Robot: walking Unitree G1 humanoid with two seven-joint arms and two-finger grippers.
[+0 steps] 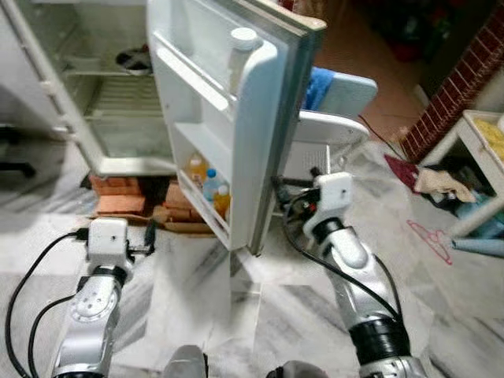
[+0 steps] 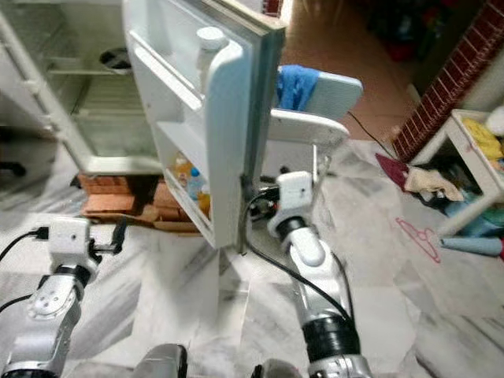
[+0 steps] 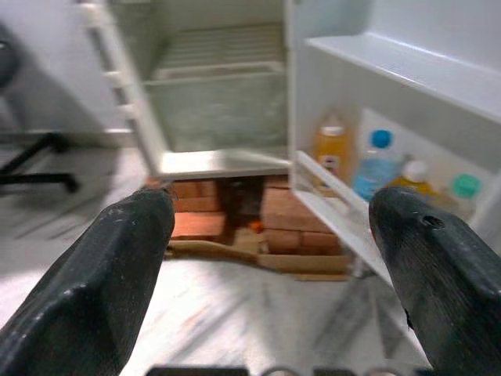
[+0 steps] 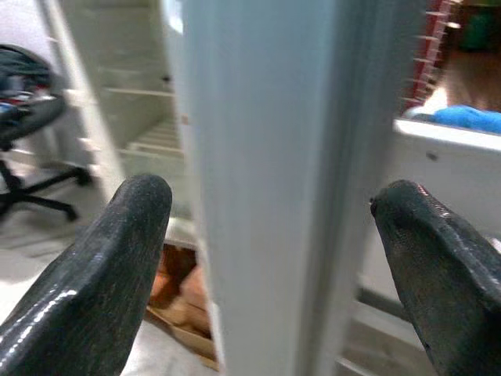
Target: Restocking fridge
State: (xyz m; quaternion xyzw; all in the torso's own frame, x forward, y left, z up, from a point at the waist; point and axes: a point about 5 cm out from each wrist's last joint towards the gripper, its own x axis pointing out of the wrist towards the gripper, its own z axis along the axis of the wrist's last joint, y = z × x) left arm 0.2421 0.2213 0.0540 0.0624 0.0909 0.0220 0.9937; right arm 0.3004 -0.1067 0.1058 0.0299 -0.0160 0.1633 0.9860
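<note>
Fridge open on bricks, door swung wide, bottles in lowest door shelf, right pincer spread apart beside door edge, left pincer spread apart, low above floor, facing bottles

The white fridge stands open on bricks, its shelves nearly bare. Its door swings wide, with bottles upright in the lowest rack.

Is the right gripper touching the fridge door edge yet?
Cannot tell. In the right wrist view the right gripper faces the fridge door edge, fingers spread, gaps showing on both sides, but the eye views show a finger close beside the door.
</note>
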